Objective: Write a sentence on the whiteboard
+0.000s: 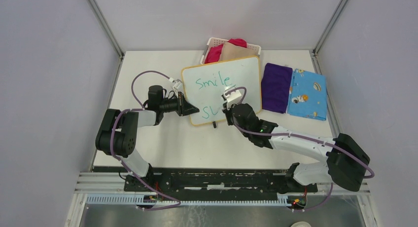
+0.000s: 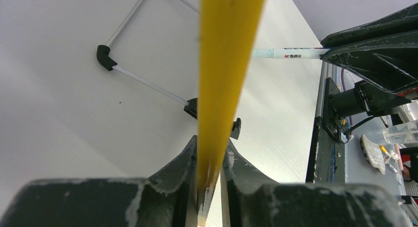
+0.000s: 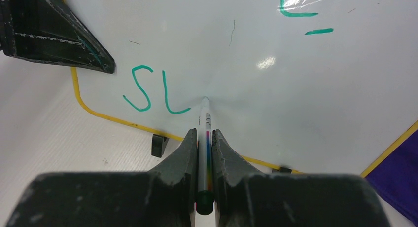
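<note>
Sentence on whiteboard: "Smile", then "SL"

1. White table, grey walls on 3 sides w/ alu posts in the back corners.
2. White slotted basket at the back, right behind the whiteboard, far edge.
3. In it: red/pink cloth on the left, tan cloth next to it.
4. Folded purple cloth just right of the board.
5. Blue cartoon-print cloth touching the purple one's right side, near the table edge.
6. Black base plate along the near edge.
</note>
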`<state>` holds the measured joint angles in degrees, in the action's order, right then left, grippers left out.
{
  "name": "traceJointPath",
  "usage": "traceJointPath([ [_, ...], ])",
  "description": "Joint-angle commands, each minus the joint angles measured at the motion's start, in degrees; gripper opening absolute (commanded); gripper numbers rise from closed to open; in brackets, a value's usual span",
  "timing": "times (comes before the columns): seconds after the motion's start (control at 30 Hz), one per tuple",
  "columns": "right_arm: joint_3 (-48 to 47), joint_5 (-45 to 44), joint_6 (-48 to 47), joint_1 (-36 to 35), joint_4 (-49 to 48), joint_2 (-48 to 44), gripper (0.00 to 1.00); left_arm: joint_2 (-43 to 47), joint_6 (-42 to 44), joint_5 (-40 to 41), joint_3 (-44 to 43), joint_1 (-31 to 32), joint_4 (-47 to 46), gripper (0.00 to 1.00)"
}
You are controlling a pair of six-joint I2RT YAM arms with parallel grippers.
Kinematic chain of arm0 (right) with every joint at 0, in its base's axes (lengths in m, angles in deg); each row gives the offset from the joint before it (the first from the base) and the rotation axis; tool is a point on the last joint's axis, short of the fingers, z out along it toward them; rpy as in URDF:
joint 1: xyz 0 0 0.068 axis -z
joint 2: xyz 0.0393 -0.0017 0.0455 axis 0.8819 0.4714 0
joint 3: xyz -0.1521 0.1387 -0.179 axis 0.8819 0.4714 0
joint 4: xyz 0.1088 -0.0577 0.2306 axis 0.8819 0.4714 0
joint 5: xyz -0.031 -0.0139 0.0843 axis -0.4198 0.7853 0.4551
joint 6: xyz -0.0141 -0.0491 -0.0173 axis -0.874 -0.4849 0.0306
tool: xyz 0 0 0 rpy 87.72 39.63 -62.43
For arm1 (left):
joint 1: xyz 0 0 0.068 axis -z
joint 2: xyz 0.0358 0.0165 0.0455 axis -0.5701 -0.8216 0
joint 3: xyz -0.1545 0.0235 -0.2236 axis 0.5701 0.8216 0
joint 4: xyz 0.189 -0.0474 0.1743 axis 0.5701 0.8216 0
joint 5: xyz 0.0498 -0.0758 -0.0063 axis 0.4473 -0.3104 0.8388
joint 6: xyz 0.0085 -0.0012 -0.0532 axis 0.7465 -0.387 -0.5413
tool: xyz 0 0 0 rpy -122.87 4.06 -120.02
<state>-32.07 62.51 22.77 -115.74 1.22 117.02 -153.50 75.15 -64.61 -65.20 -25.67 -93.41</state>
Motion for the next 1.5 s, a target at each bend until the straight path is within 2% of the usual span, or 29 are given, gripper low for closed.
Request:
traceJointPath([
  [0.0, -3.7, -0.2, -0.3, 0.2, -2.1, 0.7, 0.00, -0.9, 3.3, 5.3, 0.1, 1.1, 7.3, 0.02],
  [0.43, -2.6, 2.9, 0.0, 0.1, -1.5, 1.7, 0.00, -0.9, 3.2, 5.3, 0.0, 1.1, 7.4, 0.02],
  [0.83, 1.1, 1.2, 0.3, 0.2, -0.2, 0.0, 0.00, -0.9, 3.3, 5.3, 0.0, 1.1, 7.6, 0.02],
  [1.47, -4.4, -0.2, -0.8, 1.8, 0.4, 0.0, 0.00, -1.0, 3.6, 5.4, -0.1, 1.2, 8.2, 0.02],
])
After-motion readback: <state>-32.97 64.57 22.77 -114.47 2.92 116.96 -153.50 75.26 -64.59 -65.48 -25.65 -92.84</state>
